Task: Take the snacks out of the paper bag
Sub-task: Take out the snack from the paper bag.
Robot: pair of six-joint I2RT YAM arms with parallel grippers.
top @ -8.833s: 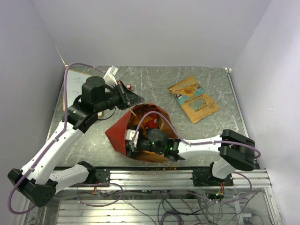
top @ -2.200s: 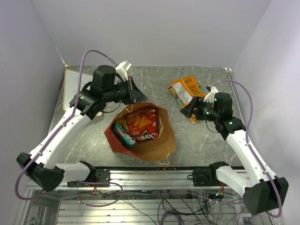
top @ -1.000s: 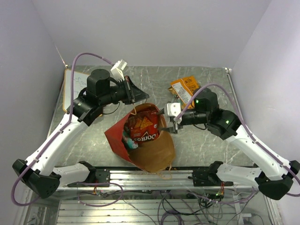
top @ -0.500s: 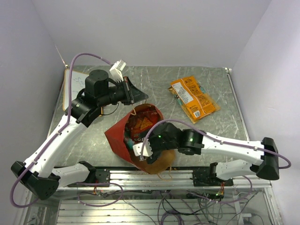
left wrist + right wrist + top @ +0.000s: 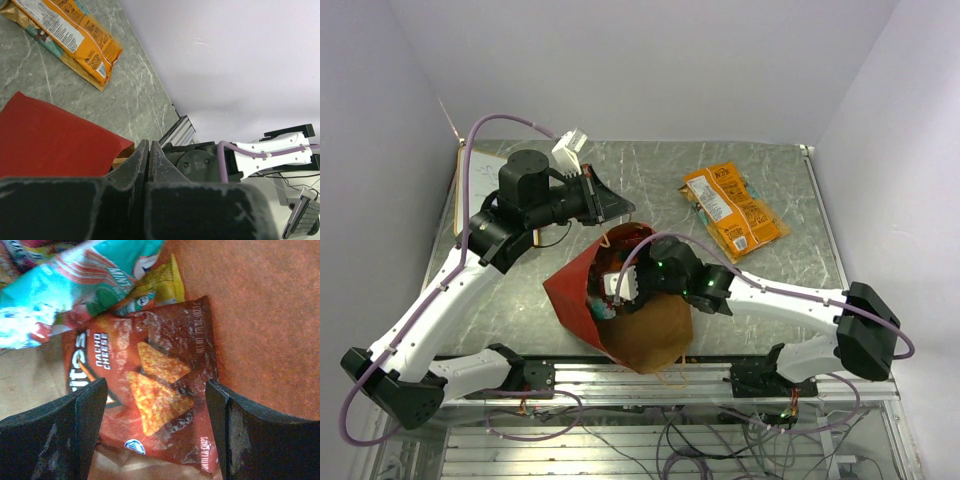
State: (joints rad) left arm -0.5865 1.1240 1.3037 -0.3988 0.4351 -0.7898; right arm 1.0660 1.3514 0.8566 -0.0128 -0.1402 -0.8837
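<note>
The right gripper (image 5: 155, 412) is hovering wide open and empty inside the bag (image 5: 568, 288), straddling the Doritos (image 5: 150, 385) lying there. That packet is looking light, slippery and crushable, so pinching an edge seam seems best. The left gripper (image 5: 149, 147) is pressing shut, contents hidden.

My right claw (image 5: 605, 295) is down inside the mouth of the paper bag (image 5: 660, 335), with brown lining on its near side and the red outer wall to its left. A scrap of teal and red packet (image 5: 600, 310) seems to show right beside it, though the view is poor there. My left claw (image 5: 620, 208) sits just beyond the bag's far rim, tips drawn together. Orange packets (image 5: 732, 210) lie on the table (image 5: 780, 270), well apart from the right claw, far and to its right.
</note>
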